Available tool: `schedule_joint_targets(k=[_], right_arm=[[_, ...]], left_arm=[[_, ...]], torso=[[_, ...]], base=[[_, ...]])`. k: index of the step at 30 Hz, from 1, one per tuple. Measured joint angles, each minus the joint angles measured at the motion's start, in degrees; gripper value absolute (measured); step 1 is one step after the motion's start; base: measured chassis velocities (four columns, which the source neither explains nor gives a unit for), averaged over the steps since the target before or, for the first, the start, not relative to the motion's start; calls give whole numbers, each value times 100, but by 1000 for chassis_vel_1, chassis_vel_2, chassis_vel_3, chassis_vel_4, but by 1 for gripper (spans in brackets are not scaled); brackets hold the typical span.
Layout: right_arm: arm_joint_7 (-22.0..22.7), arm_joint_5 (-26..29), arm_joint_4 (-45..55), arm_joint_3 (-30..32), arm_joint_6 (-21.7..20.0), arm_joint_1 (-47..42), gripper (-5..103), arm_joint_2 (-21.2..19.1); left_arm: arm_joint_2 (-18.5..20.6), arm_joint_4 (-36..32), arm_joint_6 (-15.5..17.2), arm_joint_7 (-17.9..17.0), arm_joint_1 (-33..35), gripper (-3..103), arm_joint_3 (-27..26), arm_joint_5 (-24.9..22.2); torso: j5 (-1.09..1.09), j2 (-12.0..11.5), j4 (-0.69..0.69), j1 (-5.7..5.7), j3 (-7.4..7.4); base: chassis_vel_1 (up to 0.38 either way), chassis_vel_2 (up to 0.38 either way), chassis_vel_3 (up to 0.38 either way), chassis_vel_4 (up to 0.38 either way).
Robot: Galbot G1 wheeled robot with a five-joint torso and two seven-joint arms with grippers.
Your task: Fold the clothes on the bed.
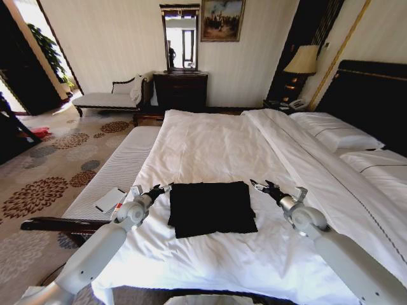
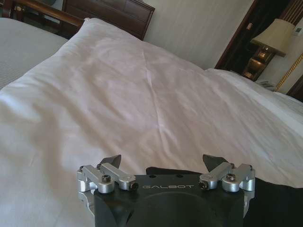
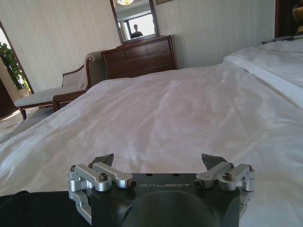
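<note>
Flanking the folded black T-shirt [image 1: 212, 208], left hand [image 1: 161, 189] and right hand [image 1: 258, 186], both marked GALBOT, gape empty.

Both arms are smooth, pale grey tubes with rounded silver joints at the wrist. Each ends in a black hand — the left hand [image 1: 159, 189] and the right hand [image 1: 259, 185] alike. Seen from the wrist cameras, each hand has a matte black housing lettered "GALBOT" in pale capitals, two brushed-silver linkage brackets fastened with dark hex screws, and short black pointed fingers [image 2: 111, 160] — one on each side.
</note>
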Motion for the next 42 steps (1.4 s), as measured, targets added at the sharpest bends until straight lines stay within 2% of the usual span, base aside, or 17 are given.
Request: schedule_joint_targets(k=[7,18,19,20,23,25,29,31,34,35,36,37,40,41,42], right_arm=[[65,-5,14,71,6,-75,100,0],[123,-52,-18,90,11,-97,100,7],[130,-56,-19,87,11,-98,100,14],[130,-56,-19,87,11,-98,100,14],[154,-58,-19,84,11,-109,100,29],[155,-59,-19,84,11,-112,100,29],[164,-55,-16,91,11,-118,100,36],[165,-55,-16,91,11,-117,100,37],[160,-21,-34,66,10,-87,100,44],[160,-21,-34,66,10,-87,100,44],[152,24,-52,44,9,-65,100,45],[146,66,-66,27,9,-47,100,44],[53,428,-181,-126,-90,153,100,11],[53,428,-181,-126,-90,153,100,11],[27,494,-214,-161,-122,202,100,-2]], left_arm=[[-430,503,236,-3,-161,98,34,-115],[-722,813,223,107,-199,96,21,-14],[-733,825,217,110,-199,88,25,-4],[-733,825,217,110,-199,88,25,-4],[-760,842,161,158,-197,73,56,34],[-766,845,151,163,-197,73,61,41],[-783,869,125,145,-200,51,105,44],[-783,870,122,142,-199,51,112,46],[-783,848,113,116,-171,34,132,49],[-783,848,113,116,-171,34,132,49],[-782,835,112,103,-167,29,137,49],[-779,830,112,96,-165,29,141,49],[-753,791,104,73,-152,13,151,47],[-753,791,104,73,-152,13,151,47],[-750,781,104,64,-148,8,152,46]], torso=[[0,0,-1,0,0],[0,0,-1,0,0],[0,0,0,0,0],[0,0,0,0,0],[0,0,0,0,0],[0,1,0,0,0],[0,1,0,0,0],[0,0,0,0,0],[-1,1,0,0,0],[-1,1,0,0,0],[-1,1,0,0,0],[-1,1,0,0,0],[0,1,-1,0,0],[0,1,-1,0,0],[0,0,-1,0,0]], base=[[0,0,0,0],[0,0,0,0],[0,0,0,0],[0,0,0,0],[0,0,0,0],[0,0,0,0],[0,0,0,0],[0,0,0,0],[0,0,0,0],[0,0,0,0],[0,0,0,0],[0,0,0,0],[0,0,0,0],[0,0,0,0],[0,0,0,0]])
